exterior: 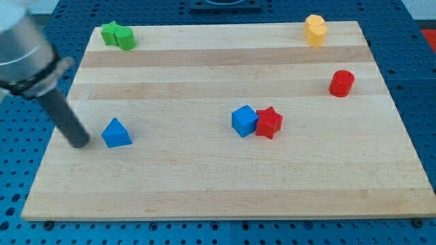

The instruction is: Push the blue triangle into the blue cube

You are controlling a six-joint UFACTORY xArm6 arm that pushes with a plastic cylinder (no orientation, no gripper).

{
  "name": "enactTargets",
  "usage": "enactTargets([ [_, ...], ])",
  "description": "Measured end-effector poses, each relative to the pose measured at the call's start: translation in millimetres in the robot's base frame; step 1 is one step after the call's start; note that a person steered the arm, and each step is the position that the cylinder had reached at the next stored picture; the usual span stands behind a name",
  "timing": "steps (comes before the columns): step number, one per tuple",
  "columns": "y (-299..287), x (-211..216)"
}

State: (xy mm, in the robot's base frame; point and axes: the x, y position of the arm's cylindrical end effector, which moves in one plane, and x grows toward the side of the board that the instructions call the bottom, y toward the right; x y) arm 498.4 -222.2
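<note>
Broadly, the wooden worktop (pixel 204 184) carries everything. My tip (pixel 80 143), a bare rod end effector with no jaws, holding nothing, sits just left of the blue triangle (pixel 116 133). Well to its right, the blue cube (pixel 244 121) touches a red star (pixel 269 122).

Blue triangle (pixel 116 133) and blue cube (pixel 244 120); red star (pixel 269 122), red cylinder (pixel 341 83). Green blocks (pixel 118 35), yellow block (pixel 315 29). Pale striped wooden board (pixel 204 184); dark rod, my tip (pixel 80 143).

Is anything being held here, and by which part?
Nothing is held. My tip is only a dark rod end, just left of the blue triangle block, apparently not touching.
</note>
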Motion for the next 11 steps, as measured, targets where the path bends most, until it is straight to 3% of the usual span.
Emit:
enactTargets([
  [2,172.6,-0.9],
  [3,210.1,-2.5],
  [4,205.1,13.1],
  [5,147.6,35.3],
  [6,71.8,28.4],
  [7,53.7,-15.4],
  [9,173.6,-28.4],
  [11,199.7,-4.0],
])
